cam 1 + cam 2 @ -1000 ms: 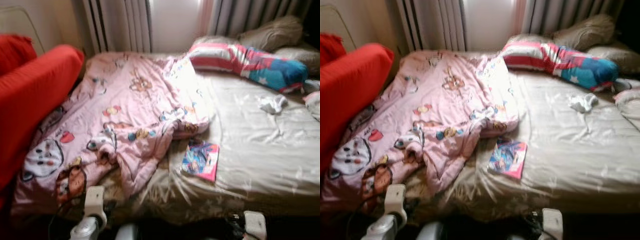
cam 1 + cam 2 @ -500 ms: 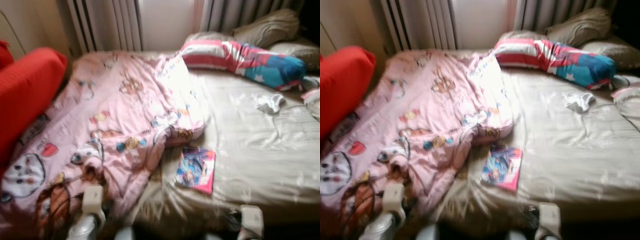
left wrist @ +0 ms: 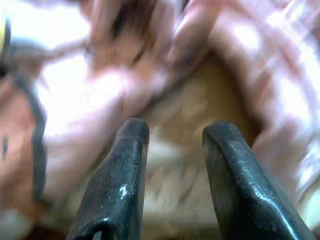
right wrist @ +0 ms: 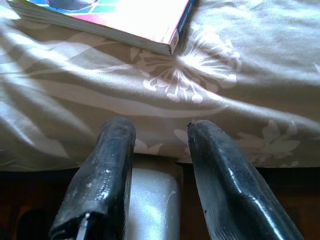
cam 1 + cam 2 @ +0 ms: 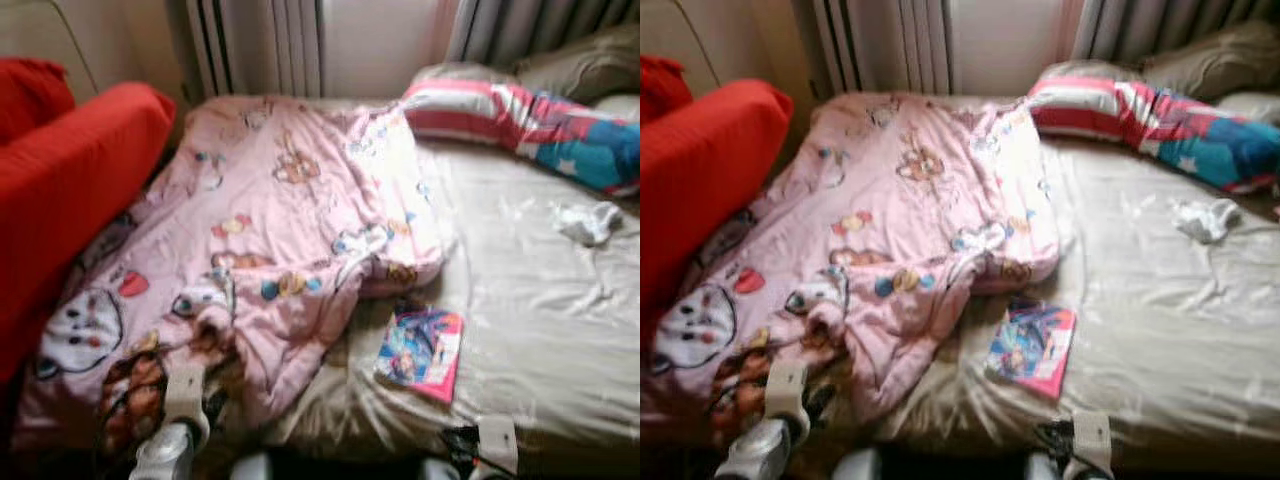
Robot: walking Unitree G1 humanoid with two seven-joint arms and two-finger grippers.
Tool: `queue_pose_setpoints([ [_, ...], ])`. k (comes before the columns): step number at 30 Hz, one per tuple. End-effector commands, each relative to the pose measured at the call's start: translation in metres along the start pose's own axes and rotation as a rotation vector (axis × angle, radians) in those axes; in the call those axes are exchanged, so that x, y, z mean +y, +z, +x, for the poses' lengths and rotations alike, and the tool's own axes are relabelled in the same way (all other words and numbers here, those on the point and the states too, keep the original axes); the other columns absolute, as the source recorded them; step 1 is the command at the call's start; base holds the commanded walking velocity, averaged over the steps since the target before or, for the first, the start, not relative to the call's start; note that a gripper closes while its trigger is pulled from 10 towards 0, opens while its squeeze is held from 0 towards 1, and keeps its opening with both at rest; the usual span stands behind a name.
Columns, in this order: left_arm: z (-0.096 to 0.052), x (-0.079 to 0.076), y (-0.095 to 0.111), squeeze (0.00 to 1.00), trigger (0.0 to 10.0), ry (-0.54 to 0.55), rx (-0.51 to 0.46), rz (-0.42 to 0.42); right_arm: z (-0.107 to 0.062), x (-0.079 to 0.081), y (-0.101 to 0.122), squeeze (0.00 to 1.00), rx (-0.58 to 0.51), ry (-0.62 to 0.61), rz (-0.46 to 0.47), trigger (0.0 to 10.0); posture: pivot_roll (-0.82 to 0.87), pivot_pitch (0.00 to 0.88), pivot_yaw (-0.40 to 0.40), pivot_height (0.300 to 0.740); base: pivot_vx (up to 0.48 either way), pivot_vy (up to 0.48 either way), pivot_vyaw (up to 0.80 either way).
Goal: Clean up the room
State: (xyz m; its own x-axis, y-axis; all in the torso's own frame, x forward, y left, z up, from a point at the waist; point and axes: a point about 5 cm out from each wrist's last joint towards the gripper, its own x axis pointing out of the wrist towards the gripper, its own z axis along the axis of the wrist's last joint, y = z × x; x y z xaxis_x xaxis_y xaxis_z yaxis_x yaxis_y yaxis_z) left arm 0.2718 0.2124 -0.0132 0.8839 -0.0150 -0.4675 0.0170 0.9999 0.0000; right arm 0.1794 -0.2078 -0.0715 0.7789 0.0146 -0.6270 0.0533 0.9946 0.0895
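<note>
The book [image 5: 420, 347] with its bright pink and blue cover lies flat on the beige floral sheet [image 5: 540, 300], near the bed's front edge and just beside the rumpled edge of the pink cartoon-print blanket [image 5: 270, 230].

My right gripper [image 4: 157, 131] hangs low at the bed's front edge, fingers parted and holding nothing; its wrist view looks past them at the sheet, with the book's corner a little beyond and not touched. My left gripper [image 3: 172, 131] is also spread and empty, pointed at the blurred pink folds of the blanket at the near left of the bed.

Farther back, a striped red, white and blue pillow [image 5: 530, 120] lies across the head of the bed, with a small crumpled white cloth [image 5: 588, 220] on the sheet near it. A red couch [image 5: 70, 190] stands against the blanket's left side.

Compared with half a second ago, the whole scene has slid rightward as my head turned; the book and blanket lie as they did.
</note>
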Motion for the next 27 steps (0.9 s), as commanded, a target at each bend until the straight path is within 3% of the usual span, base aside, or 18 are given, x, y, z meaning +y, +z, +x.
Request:
queue_pose_setpoints([
  [1,0.006,-0.005,0.019,0.00,10.0,-0.035,-0.073,0.041,-0.003,-0.002,-0.002,0.00,-0.017,0.013,0.016,10.0,0.00,0.056,0.027,0.596,0.000,0.000,0.00],
  [4,0.011,-0.011,0.039,0.00,10.0,-0.056,-0.158,0.050,-0.006,-0.002,-0.005,0.00,-0.033,0.018,0.039,10.0,0.00,0.080,0.028,0.596,0.000,0.000,0.00],
  [6,0.014,-0.017,0.056,0.00,10.0,-0.075,-0.234,0.057,0.005,0.006,0.017,0.00,-0.115,0.039,0.071,10.0,0.01,0.089,0.028,0.596,0.000,0.000,0.00],
  [8,0.014,-0.021,0.059,0.00,10.0,-0.084,-0.257,0.060,0.034,0.032,0.092,0.00,-0.262,0.077,0.085,10.0,0.01,0.101,0.027,0.596,0.000,0.000,0.00],
  [10,0.011,-0.027,0.055,0.00,10.0,-0.096,-0.276,0.062,0.041,0.044,0.133,0.00,-0.366,0.103,0.107,10.0,0.02,0.127,0.025,0.596,0.000,0.000,0.00],
  [16,0.004,-0.030,0.041,0.00,10.0,-0.109,-0.283,0.060,0.039,0.043,0.151,0.00,-0.469,0.123,0.146,10.0,0.02,0.165,0.022,0.596,0.000,0.000,0.00],
  [21,-0.005,-0.033,0.031,0.00,10.0,-0.114,-0.298,0.058,0.040,0.041,0.149,0.00,-0.447,0.123,0.202,10.0,0.04,0.201,0.017,0.596,0.000,0.000,0.00],
  [27,-0.008,-0.032,0.036,0.00,10.0,-0.112,-0.331,0.058,0.041,0.035,0.139,0.00,-0.410,0.097,0.294,10.0,0.06,0.235,0.010,0.596,0.000,0.000,0.00],
])
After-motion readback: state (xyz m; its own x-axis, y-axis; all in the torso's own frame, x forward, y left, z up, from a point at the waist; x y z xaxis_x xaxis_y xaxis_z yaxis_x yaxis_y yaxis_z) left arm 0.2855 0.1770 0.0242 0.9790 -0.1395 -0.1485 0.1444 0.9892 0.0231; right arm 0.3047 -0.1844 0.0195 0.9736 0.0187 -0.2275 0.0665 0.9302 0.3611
